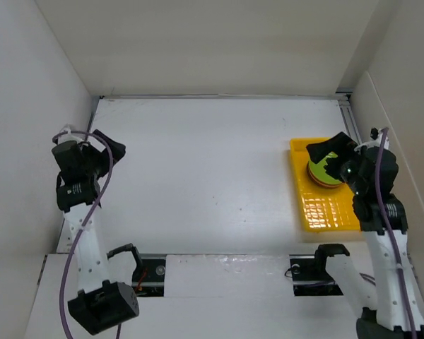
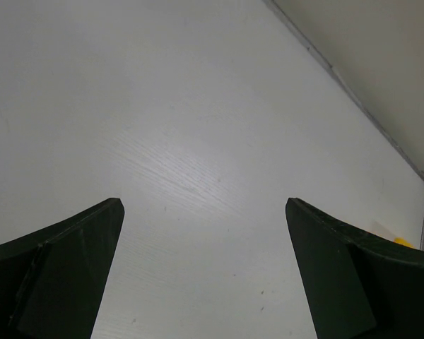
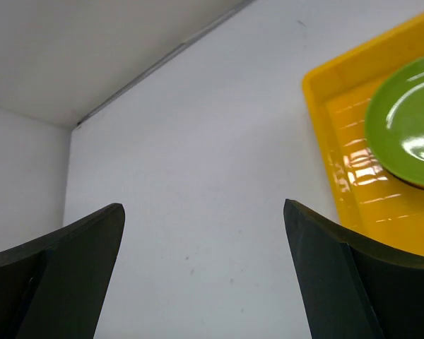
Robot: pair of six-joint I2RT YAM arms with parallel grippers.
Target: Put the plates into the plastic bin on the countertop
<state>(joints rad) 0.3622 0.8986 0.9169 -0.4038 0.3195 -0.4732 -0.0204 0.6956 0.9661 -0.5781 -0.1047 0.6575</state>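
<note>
Yellow plastic bin (image 1: 324, 212) sits at 3 o'clock on the white countertop (image 1: 212, 169). The plates (image 1: 321, 176) are stacked at the bin's 12 o'clock end: lime green plate (image 3: 406, 120) on top, an orange edge under it. Right gripper (image 1: 332, 152) hangs high above the countertop, jaws spread wide, gripping nothing. Left gripper (image 1: 107, 145) is at 9 o'clock over the countertop, well apart from the bin, also spread wide and gripping nothing.
</note>
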